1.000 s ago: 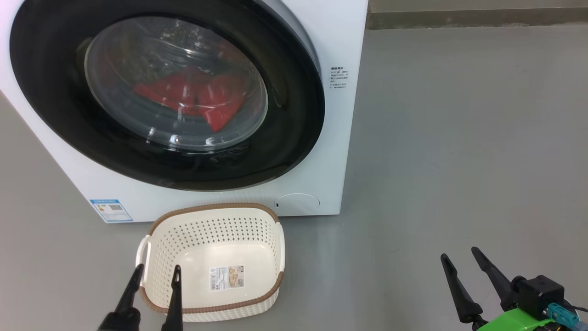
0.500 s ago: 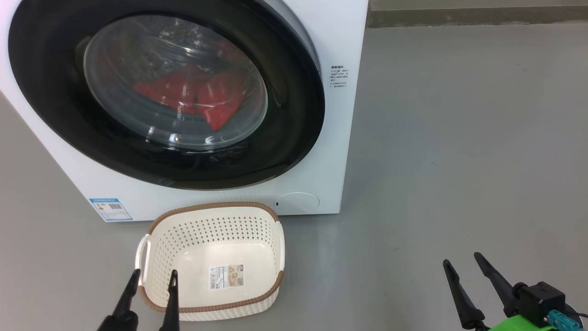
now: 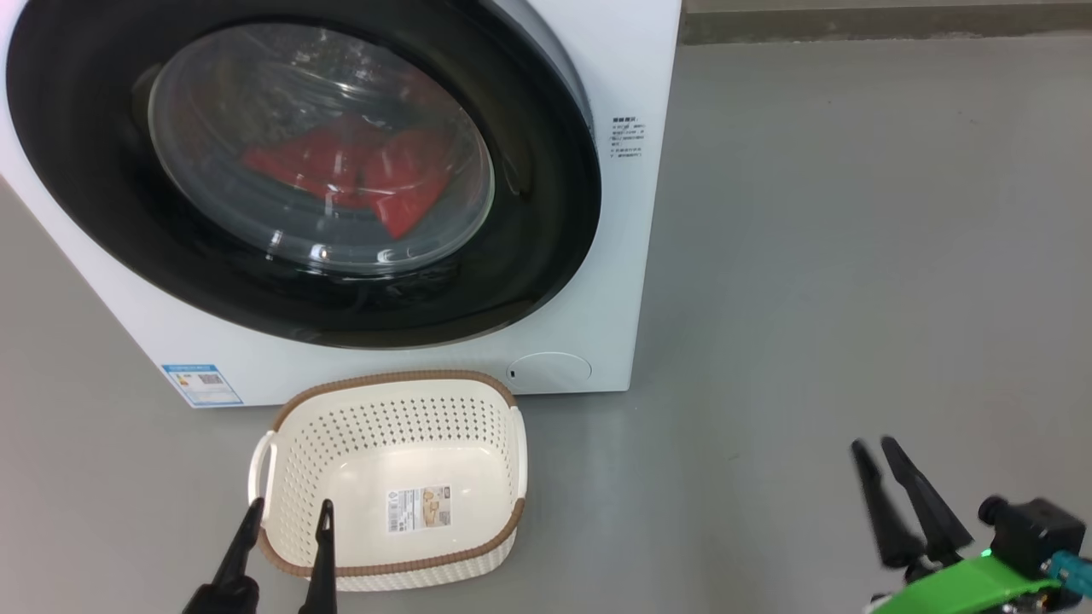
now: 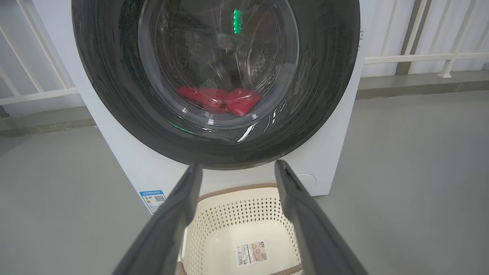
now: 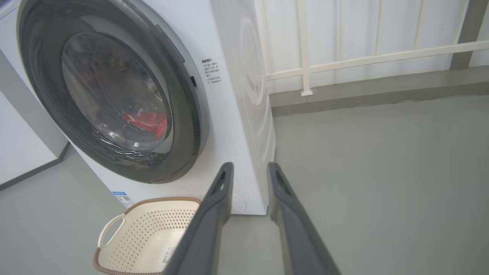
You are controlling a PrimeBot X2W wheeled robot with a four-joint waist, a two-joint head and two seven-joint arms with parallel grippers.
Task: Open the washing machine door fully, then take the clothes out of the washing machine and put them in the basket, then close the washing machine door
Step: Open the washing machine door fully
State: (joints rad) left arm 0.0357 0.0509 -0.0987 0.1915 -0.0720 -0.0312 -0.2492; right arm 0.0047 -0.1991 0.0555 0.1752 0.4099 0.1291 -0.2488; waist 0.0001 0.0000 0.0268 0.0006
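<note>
Left gripper (image 3: 290, 505) hangs at the near left rim of the basket (image 3: 392, 376), fingers spread wide, holding nothing. The right gripper (image 3: 872, 443) is well apart over grey floor (image 3: 853, 256), fingers parted more narrowly. The washing machine door (image 3: 546, 213) is shut, with the red clothes (image 3: 358, 170) behind its glass and the basket just before the washing machine (image 3: 623, 68).

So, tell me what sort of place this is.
Probably a laundry corner, perhaps on a balcony: a washing machine with red clothes inside, a basket on the grey floor before it, and a white railing behind.
</note>
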